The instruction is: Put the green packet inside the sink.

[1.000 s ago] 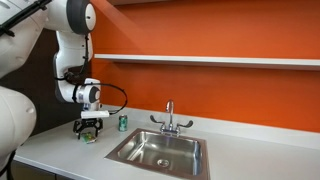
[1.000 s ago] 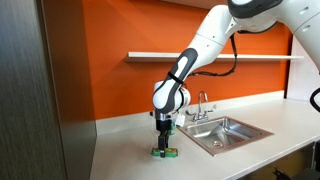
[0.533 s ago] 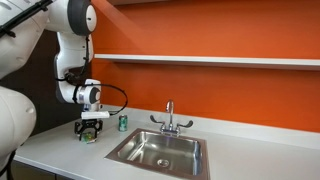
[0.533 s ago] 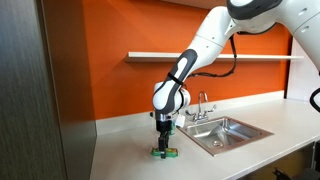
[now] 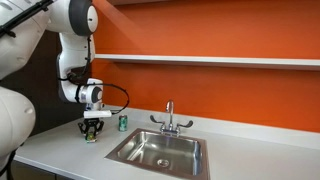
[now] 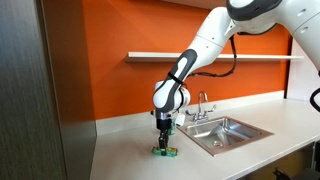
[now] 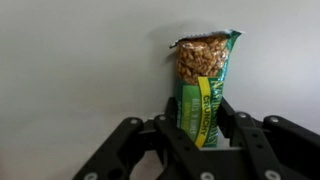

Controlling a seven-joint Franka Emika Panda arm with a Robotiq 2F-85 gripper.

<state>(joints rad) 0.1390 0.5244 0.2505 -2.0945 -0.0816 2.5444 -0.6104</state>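
Note:
The green packet [image 7: 204, 80] lies flat on the white counter, a green wrapper with a picture of nuts at its far end. In the wrist view my gripper [image 7: 200, 125] is shut on it, both fingers pressed against its sides. In both exterior views the gripper [image 5: 91, 133] [image 6: 164, 148] points straight down at the counter, and the packet [image 6: 165, 153] shows as a small green patch under the fingertips. The sink [image 5: 158, 150] [image 6: 228, 131] is a steel basin set into the counter beside the arm, with a chrome two-handled faucet [image 5: 170, 119].
An upright green can [image 5: 123, 122] stands on the counter between my gripper and the sink. An orange wall with a white shelf [image 5: 205, 61] runs behind the counter. A dark cabinet side [image 6: 45, 90] rises beyond the counter's end.
The jaws have closed onto the green packet over the last second. The arm has stayed in place.

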